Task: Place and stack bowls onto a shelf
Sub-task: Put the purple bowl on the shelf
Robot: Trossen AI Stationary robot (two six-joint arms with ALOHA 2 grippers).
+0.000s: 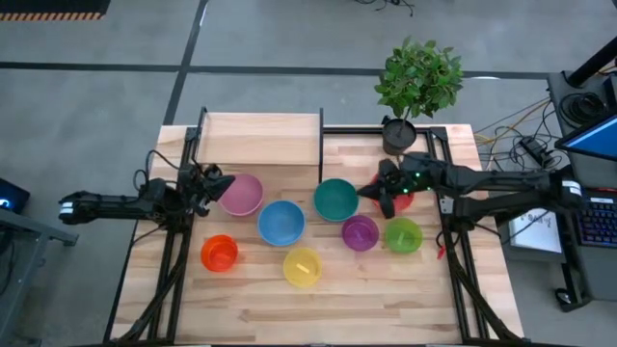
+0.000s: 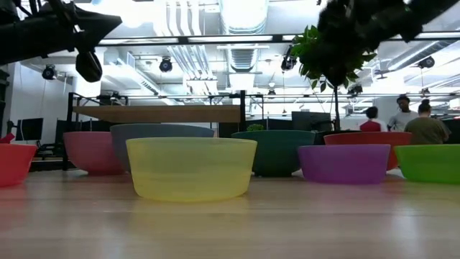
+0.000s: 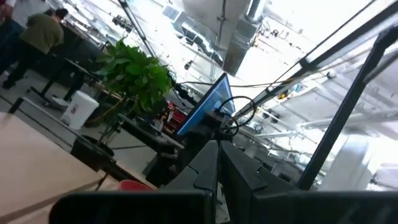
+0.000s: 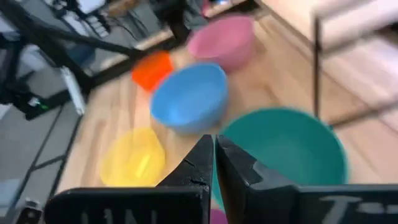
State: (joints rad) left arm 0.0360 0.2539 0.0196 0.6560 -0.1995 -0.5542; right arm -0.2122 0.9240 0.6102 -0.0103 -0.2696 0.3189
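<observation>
Eight bowls stand upright on the tabletop: pink (image 1: 241,194), blue (image 1: 281,223), teal (image 1: 335,200), purple (image 1: 360,232), green (image 1: 403,235), orange (image 1: 220,253), yellow (image 1: 302,267), and red (image 1: 403,200), which is partly under the right arm. The light-wood shelf (image 1: 260,135) stands at the far left of the table with nothing on it. My left gripper (image 1: 227,183) is shut, raised beside the pink bowl's left rim, its fingers (image 3: 208,168) pointing up into the room. My right gripper (image 4: 214,155) is shut and hovers between the teal bowl (image 4: 286,146) and the red one.
A black plant pot (image 1: 398,135) with a leafy plant (image 1: 419,77) stands at the far edge, right of the shelf. Black frame rails (image 1: 174,260) run along both table sides. Bare wood lies along the near edge (image 1: 308,313). People stand in the room behind (image 2: 425,128).
</observation>
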